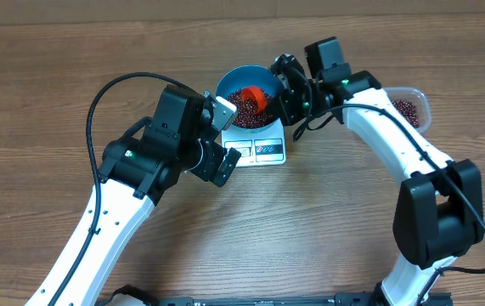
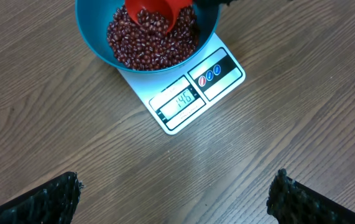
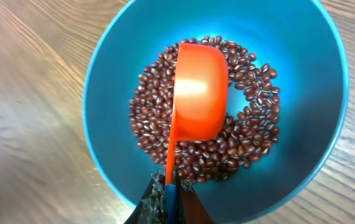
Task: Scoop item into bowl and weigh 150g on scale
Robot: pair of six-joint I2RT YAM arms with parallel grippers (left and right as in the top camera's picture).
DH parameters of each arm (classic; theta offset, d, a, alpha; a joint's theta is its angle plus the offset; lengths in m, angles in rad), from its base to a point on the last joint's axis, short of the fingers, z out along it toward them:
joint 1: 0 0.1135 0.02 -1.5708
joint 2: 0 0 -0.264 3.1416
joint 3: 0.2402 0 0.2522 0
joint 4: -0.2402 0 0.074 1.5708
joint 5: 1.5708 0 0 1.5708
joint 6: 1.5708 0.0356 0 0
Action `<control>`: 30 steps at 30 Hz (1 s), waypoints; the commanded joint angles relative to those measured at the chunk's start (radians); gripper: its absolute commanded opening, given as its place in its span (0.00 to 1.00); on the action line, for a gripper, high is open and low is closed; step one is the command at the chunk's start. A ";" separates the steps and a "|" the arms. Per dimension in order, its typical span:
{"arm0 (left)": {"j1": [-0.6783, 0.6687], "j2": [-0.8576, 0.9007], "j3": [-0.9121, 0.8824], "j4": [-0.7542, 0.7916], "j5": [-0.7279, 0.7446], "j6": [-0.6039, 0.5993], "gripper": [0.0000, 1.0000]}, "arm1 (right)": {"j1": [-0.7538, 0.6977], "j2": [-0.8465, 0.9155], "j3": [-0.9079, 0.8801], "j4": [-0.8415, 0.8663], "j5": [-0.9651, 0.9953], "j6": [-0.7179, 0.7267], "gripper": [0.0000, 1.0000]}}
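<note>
Right wrist view: the scoop [image 3: 199,93] is clamped by its thin, stiff handle in the right hand [image 3: 168,199], over loose, easily spilled beans [image 3: 252,118] heaped in the bowl [image 3: 109,74] on the scale [image 2: 189,99]; the left hand [image 2: 177,199] is held apart, empty.

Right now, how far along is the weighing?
Done: the bowl sits on the scale, holding a heap of beans. In hand: the right gripper holds the orange scoop over the bowl. Left: the display seems to read 146, so a few more beans.
</note>
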 commanded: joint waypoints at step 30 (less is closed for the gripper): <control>0.000 -0.008 -0.004 0.001 -0.007 0.019 1.00 | -0.055 -0.100 0.029 -0.029 -0.062 0.052 0.04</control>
